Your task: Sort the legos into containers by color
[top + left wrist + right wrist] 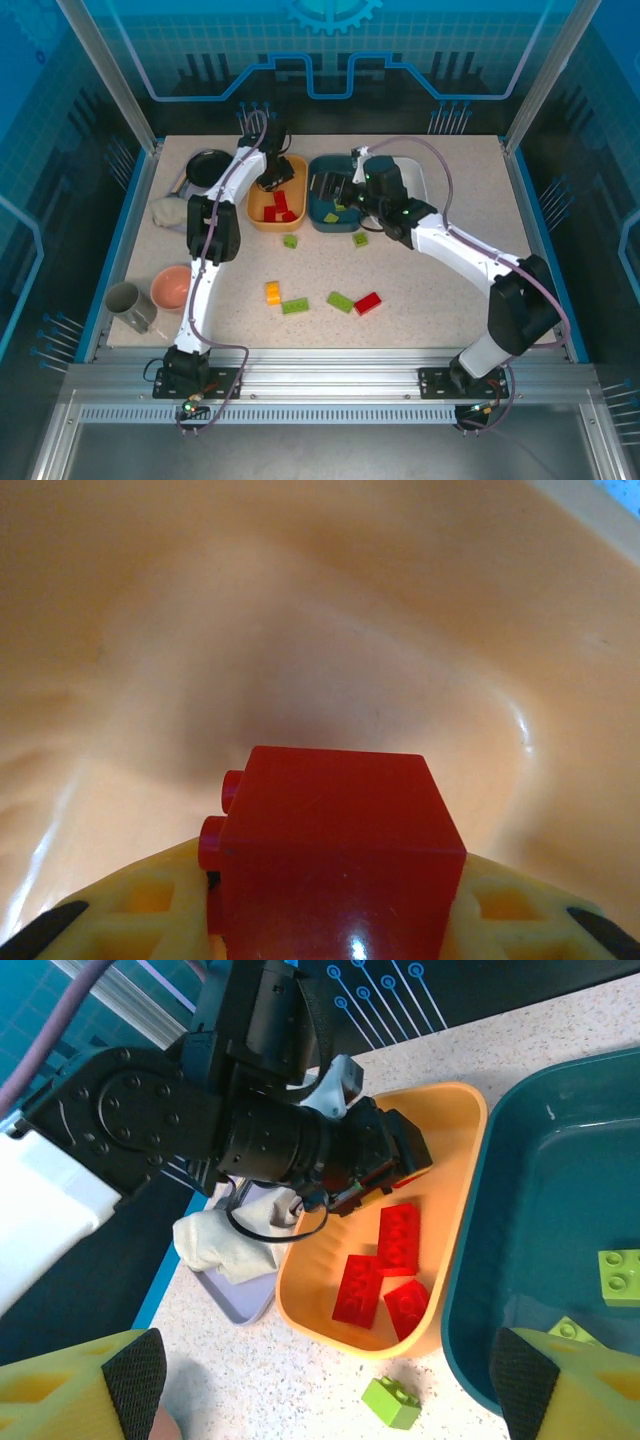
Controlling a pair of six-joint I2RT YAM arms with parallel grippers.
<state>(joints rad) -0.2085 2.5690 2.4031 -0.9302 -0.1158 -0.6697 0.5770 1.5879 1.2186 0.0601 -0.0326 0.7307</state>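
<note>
My left gripper (pixel 272 182) hangs inside the orange-yellow bin (pixel 262 212), shut on a red brick (pixel 335 850) between its yellow fingers (pixel 150 905). Three red bricks (pixel 400 1240) lie on that bin's floor (pixel 455 1125). Over the near-left part of the dark teal bin (pixel 325 226), my right gripper (pixel 333 190) stands open and holds nothing. Light green bricks (pixel 620 1275) lie in the teal bin (pixel 540 1210). The white bin (pixel 425 175) sits to the right of it. On the table are green bricks (pixel 290 241) (pixel 360 239) (pixel 294 306) (pixel 340 301), a yellow-orange brick (pixel 272 292) and a red brick (pixel 368 303).
A small black pan (pixel 208 165) and a beige cloth (pixel 170 210) sit at the far left. The cloth (pixel 225 1240) rests on a lavender tray (pixel 245 1300). A pink bowl (pixel 172 288) and a grey cup (pixel 130 305) stand near the left edge.
</note>
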